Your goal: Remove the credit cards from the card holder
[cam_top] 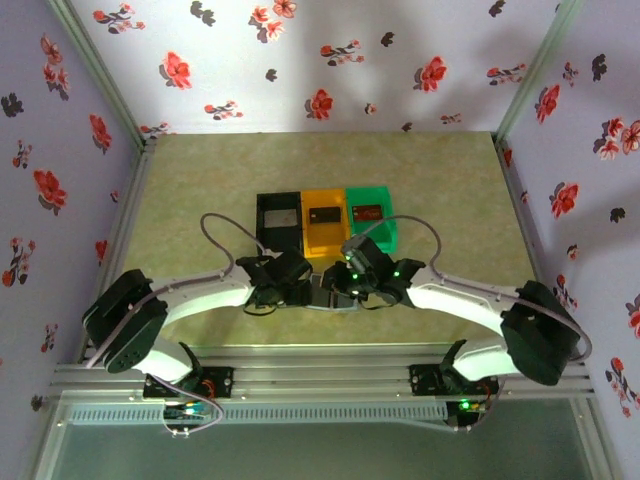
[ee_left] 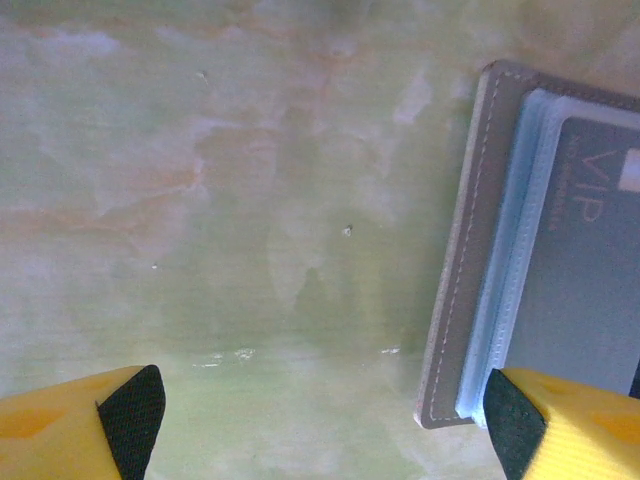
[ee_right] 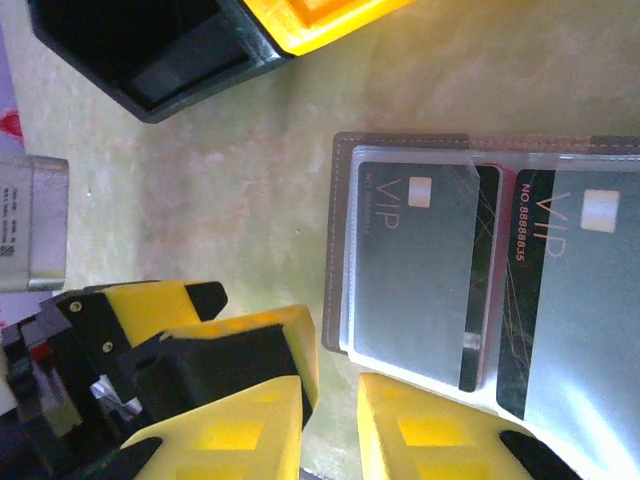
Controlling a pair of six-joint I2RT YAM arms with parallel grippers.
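The grey card holder (ee_right: pixel 340 240) lies open on the table between my two grippers. Its clear sleeves hold credit cards: a grey VIP card (ee_right: pixel 415 270), a second VIP card (ee_right: pixel 585 320) and a dark card (ee_right: pixel 487 290) behind. In the left wrist view the card holder's stitched corner (ee_left: pixel 455 330) and a grey card (ee_left: pixel 580 270) sit at the right edge. My left gripper (ee_left: pixel 320 420) is open wide, its right fingertip (ee_left: pixel 515 425) over that corner. My right gripper (ee_right: pixel 335 400) hovers at the holder's near edge, jaws a narrow gap apart with bare table between them.
Beyond the grippers stand a black bin (cam_top: pixel 278 220), an orange bin (cam_top: pixel 323 220) and a green bin (cam_top: pixel 372 230) holding a reddish-brown card (cam_top: pixel 366 212). The black bin (ee_right: pixel 150 60) and orange bin (ee_right: pixel 320 15) lie just past the holder. Flowered walls enclose the table.
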